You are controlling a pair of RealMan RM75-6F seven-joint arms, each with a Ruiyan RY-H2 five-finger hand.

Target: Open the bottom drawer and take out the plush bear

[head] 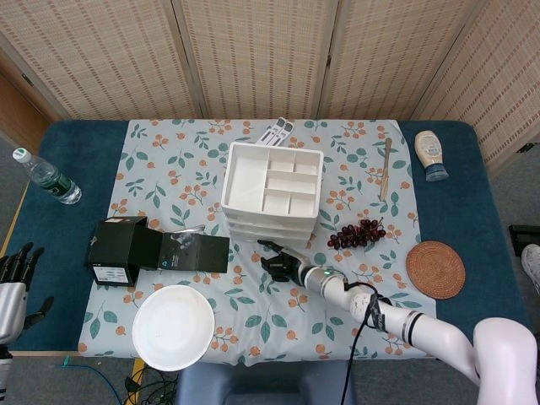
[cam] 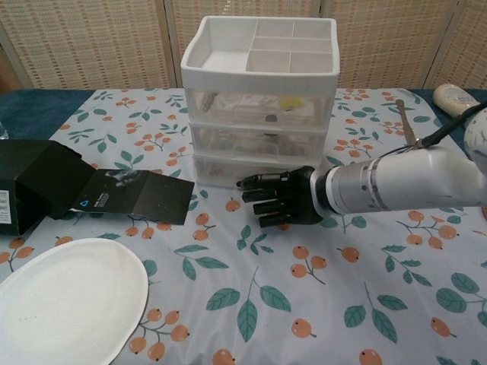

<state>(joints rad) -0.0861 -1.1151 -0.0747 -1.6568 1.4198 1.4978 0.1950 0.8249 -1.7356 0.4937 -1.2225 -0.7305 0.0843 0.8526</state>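
The right hand (cam: 280, 201) is shown empty, fingers extended and spread, just at the front of the bottom drawer (cam: 251, 169) at 12 o'clock. The light drawer unit (head: 270, 196) could be pushed instead of opened if the fingers slip. The plush bear is hidden behind translucent walls. The left hand (head: 12, 287) hangs open, well away at 9 o'clock.

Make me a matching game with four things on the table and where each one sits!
Things:
1. water bottle
2. grapes
3. paper plate
4. round mat

Places:
A. near edge of the flowery cloth, below the black box
B. on the blue cover at the far left
C. on the blue cover at the right
D. just right of the white drawers

Pairs: 1-B, 2-D, 3-A, 4-C
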